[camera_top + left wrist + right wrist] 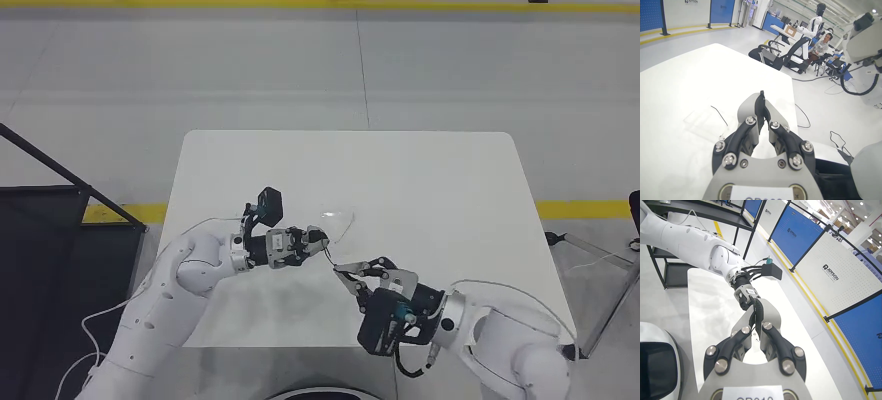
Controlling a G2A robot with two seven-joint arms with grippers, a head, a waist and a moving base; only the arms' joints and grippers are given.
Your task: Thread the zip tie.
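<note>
A thin black zip tie [329,256] stretches between my two grippers above the middle of the white table [430,180]. My left gripper [321,241] is shut, and a black end of the zip tie [762,92] pokes out past its fingertips. My right gripper [341,270] sits just nearer the table's front edge, shut on the tie's strap [753,306]. In the right wrist view the left gripper [747,303] is almost touching the right gripper [755,308]. A thin black strand [719,116] curves over the table beside the left gripper. I cannot tell whether it belongs to the same tie.
A clear plastic bag [338,215] lies flat on the table just beyond the grippers, and it also shows under the black strand [702,123]. The table's front edge is close behind my right wrist. Open tabletop lies to the far side and right.
</note>
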